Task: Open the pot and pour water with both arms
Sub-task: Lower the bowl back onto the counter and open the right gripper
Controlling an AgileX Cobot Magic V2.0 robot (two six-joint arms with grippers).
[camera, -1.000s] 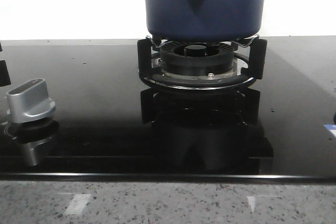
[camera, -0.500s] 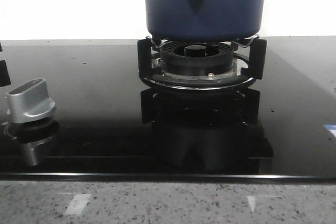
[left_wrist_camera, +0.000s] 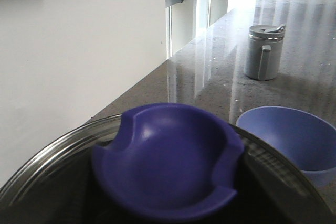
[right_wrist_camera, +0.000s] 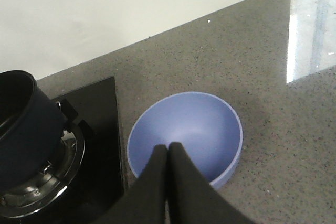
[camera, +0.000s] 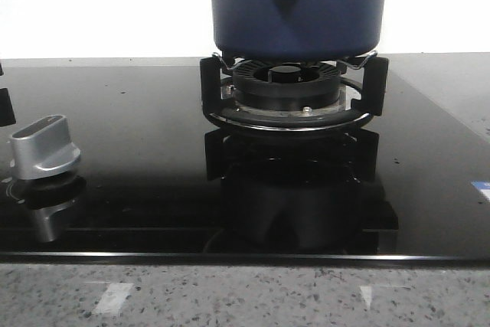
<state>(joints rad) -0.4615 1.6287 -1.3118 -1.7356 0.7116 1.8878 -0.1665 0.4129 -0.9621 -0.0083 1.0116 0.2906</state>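
The dark navy pot (camera: 298, 5) stands on the burner grate (camera: 289, 109); its top is cut off in the front view. In the right wrist view the pot (right_wrist_camera: 23, 129) shows a dark open mouth with no lid on it. The glass lid (left_wrist_camera: 47, 156) with its steel rim and navy knob (left_wrist_camera: 168, 156) fills the left wrist view close under the camera; my left gripper's fingers are hidden beneath the knob. My right gripper (right_wrist_camera: 168, 146) is shut and empty, hovering over the light blue bowl (right_wrist_camera: 194, 124) beside the hob.
A silver stove knob (camera: 44, 147) sits at the left of the black glass hob (camera: 138, 128). The light blue bowl (left_wrist_camera: 294, 135) and a grey lidded mug (left_wrist_camera: 264, 51) stand on the speckled counter. A white wall runs behind.
A dark shape at the front view's right edge has left the view. The pot and hob have not moved.
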